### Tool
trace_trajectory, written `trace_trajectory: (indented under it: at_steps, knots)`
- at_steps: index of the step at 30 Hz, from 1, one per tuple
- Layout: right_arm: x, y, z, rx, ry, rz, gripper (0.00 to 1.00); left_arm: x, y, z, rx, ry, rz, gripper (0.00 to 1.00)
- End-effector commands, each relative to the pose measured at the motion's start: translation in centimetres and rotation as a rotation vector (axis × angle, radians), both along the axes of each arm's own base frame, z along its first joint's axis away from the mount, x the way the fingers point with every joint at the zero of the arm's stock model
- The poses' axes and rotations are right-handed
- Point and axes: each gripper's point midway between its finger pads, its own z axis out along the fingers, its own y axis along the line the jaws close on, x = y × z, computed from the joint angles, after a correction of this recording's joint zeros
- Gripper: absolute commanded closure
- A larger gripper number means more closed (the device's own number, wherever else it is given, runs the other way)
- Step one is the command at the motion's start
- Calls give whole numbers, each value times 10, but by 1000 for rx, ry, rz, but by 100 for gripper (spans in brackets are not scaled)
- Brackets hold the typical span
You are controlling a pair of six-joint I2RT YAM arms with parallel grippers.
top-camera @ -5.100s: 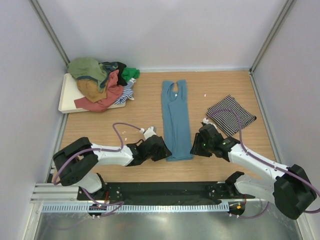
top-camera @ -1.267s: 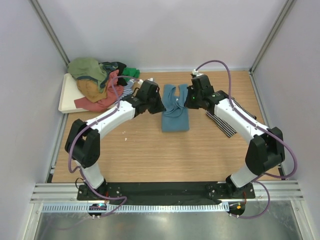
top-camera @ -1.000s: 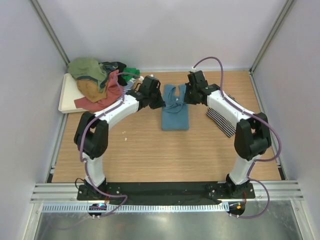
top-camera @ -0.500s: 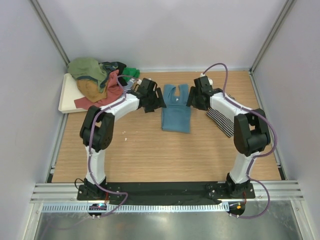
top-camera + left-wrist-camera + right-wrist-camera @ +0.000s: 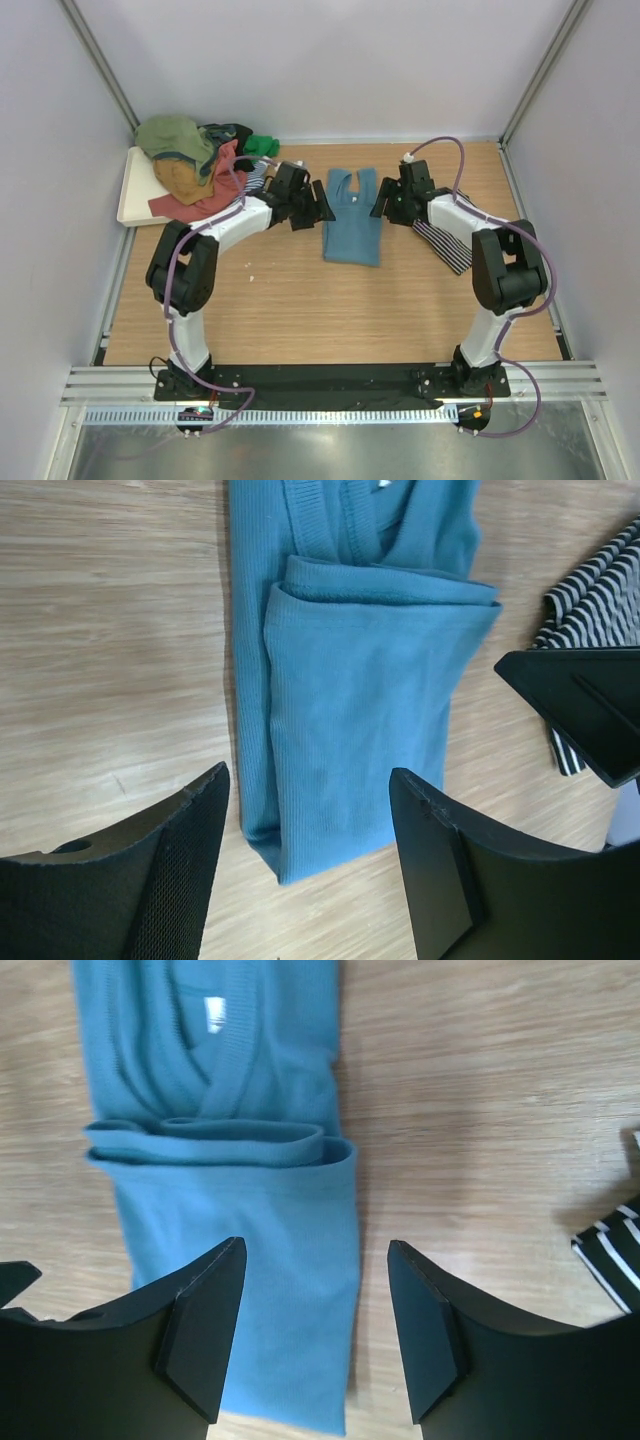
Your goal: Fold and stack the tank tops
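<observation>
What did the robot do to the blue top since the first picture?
The blue top, once long and flat, got folded in half, its near end carried toward the far end. The left gripper and right gripper let go and now stand open beside it. The striped top and clothes pile stayed put.

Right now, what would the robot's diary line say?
blue top folded in half | left gripper open | right gripper open | striped top folded, right | pile unfolded on tray
</observation>
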Motion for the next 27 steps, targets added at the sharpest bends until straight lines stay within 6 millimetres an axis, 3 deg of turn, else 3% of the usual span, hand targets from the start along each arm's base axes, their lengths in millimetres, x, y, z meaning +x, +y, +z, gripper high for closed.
trace_trajectory:
  at_steps: [1, 2, 4, 5, 8, 13, 18, 27]
  knots:
    - [18, 9, 0, 50, -31, 25, 36, 14, -17, -1, -28, -25, -37, 34]
    - [21, 10, -5, 48, -25, 25, 37, 17, -18, -11, -16, -10, -35, 35]
    - [26, 11, -5, 43, -35, 31, 40, 28, -22, -10, -9, -20, -35, 36]
    - [27, 11, -5, 42, -36, 36, 43, 31, -21, -21, 15, -4, -29, 37]
    - [31, 11, -2, 42, -55, 43, 46, 47, -27, -17, 26, -42, -37, 40]
    - [34, 17, -6, 52, -53, 60, 52, 56, -29, -21, 42, -53, -37, 44]
    - [38, 20, -6, 67, -56, 68, 64, 59, -31, -28, 47, -45, -42, 57]
    - [40, 17, -9, 46, -47, 56, 57, 64, -28, -34, 80, -29, -21, 61]
